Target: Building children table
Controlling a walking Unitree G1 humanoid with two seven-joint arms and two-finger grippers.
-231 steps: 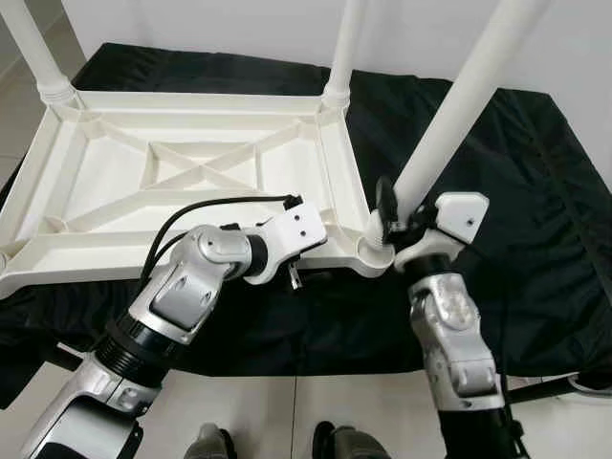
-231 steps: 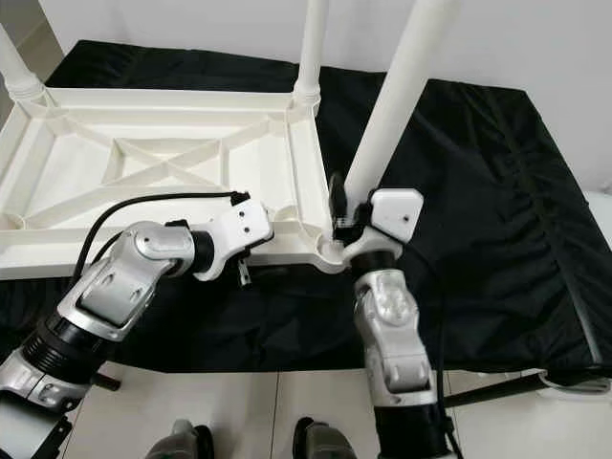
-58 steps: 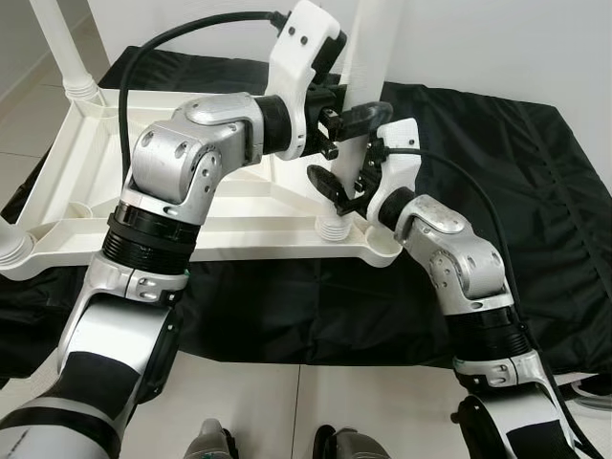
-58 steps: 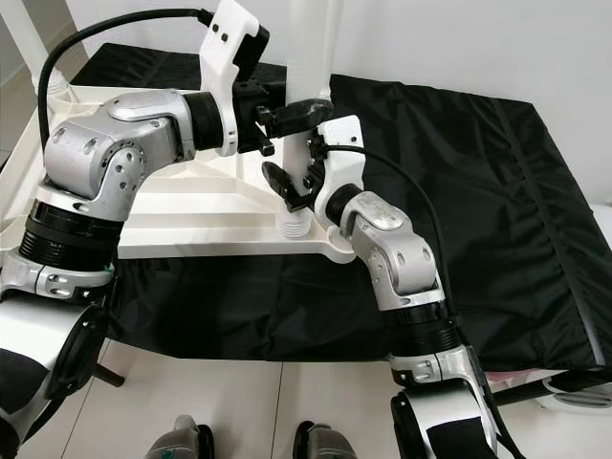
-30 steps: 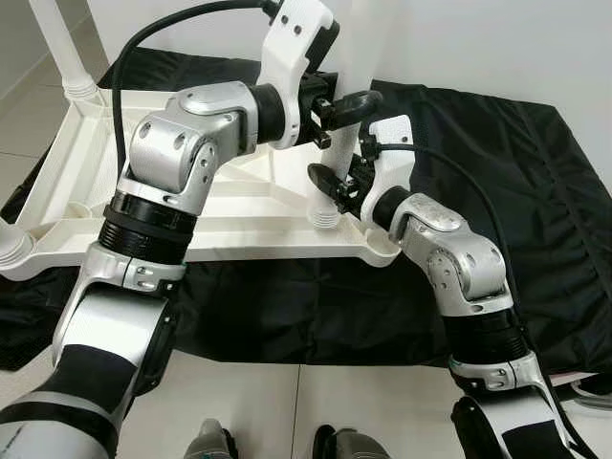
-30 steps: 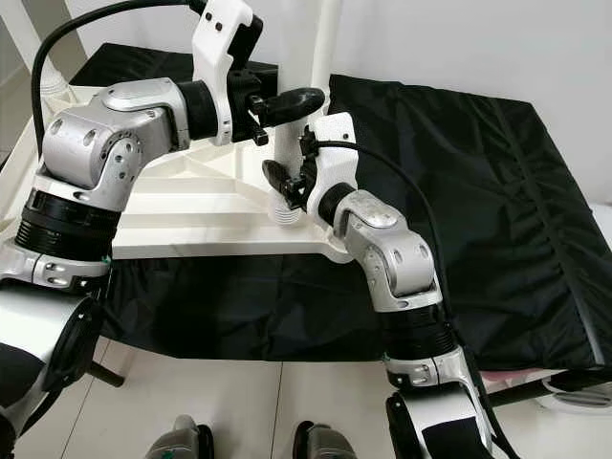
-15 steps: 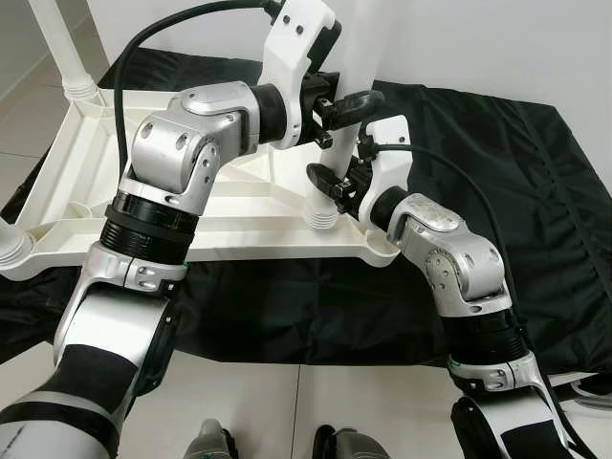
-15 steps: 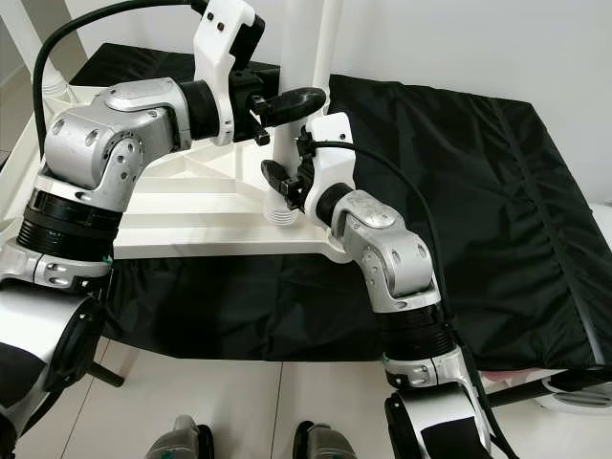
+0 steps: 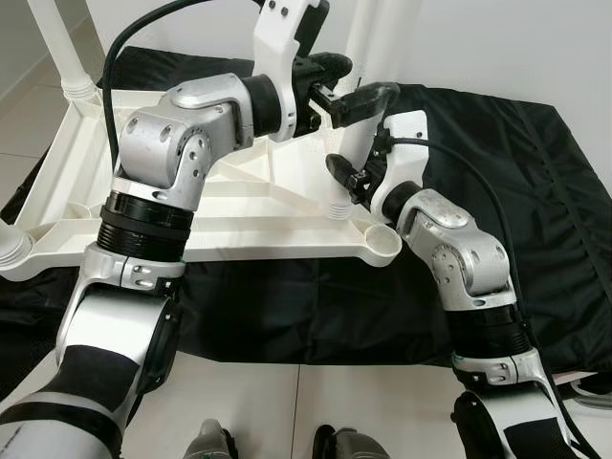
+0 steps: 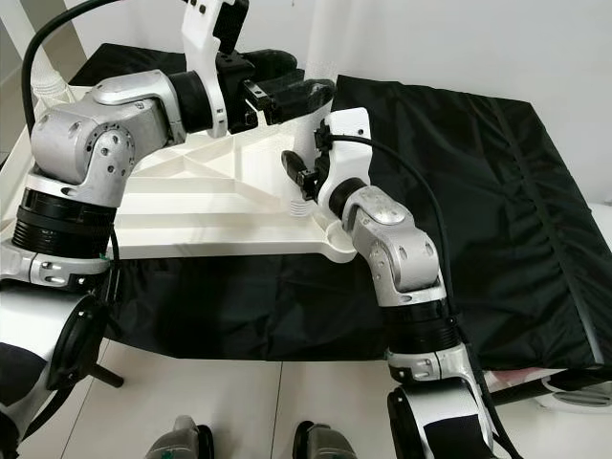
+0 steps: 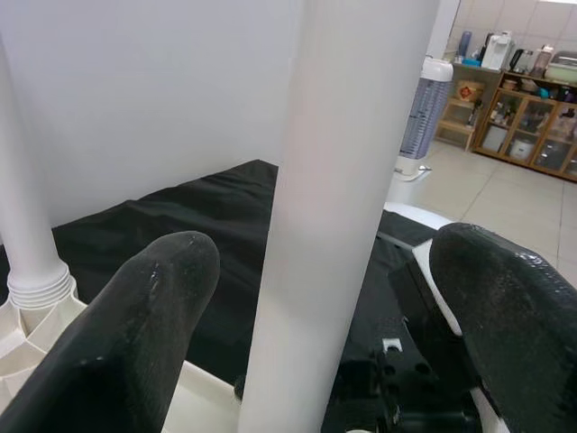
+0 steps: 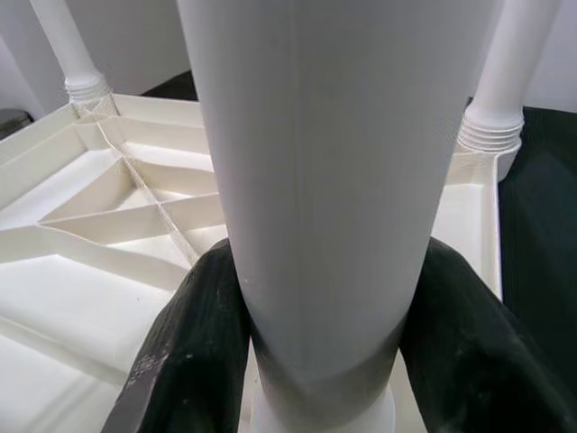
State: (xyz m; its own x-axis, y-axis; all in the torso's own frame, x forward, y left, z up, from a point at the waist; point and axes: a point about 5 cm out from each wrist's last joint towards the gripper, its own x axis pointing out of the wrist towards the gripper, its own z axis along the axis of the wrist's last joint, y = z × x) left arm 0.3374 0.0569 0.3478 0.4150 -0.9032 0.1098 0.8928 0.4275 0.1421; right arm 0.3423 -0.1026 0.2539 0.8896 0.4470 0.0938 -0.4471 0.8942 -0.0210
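Gripping the loose table leg [image 9: 361, 115] low down, my right gripper [image 12: 315, 361] has both black fingers [image 12: 194, 352] pressed against its sides, just above the ribbed threaded end. That leg runs nearly upright, long axis vertical, threaded end pointing down at the upturned tabletop [image 9: 115, 191], which lies underside-up on the black cloth [image 9: 497, 172]. The threaded end sits on the tabletop's ribbed surface, just inside the near right corner socket [image 9: 384, 241], which is a bare cup right beside it.

Higher up the same leg, my left gripper [image 11: 334, 298] straddles the shaft with its fingers spread: one finger [image 11: 135, 316] on each side, a gap between the pads and the white tube, so that gripper is not clamped.

Relative to the tabletop: one fitted leg [image 9: 57, 48] stands upright at its far left corner, another threaded collar [image 9: 11, 247] shows at its near left corner, and the cloth spreads out well past its right edge.

My left wrist camera catches what the head cameras don't: beyond the leg, a tiled floor, a white tower fan [image 11: 419, 117] and wooden shelves [image 11: 523, 117] with small items. It also shows a fitted leg's ribbed base [image 11: 36, 284] seated in its socket. My right wrist camera looks along the tabletop's crossed ribs [image 12: 135, 207], with two seated legs [image 12: 500, 99] rising at the far corners.
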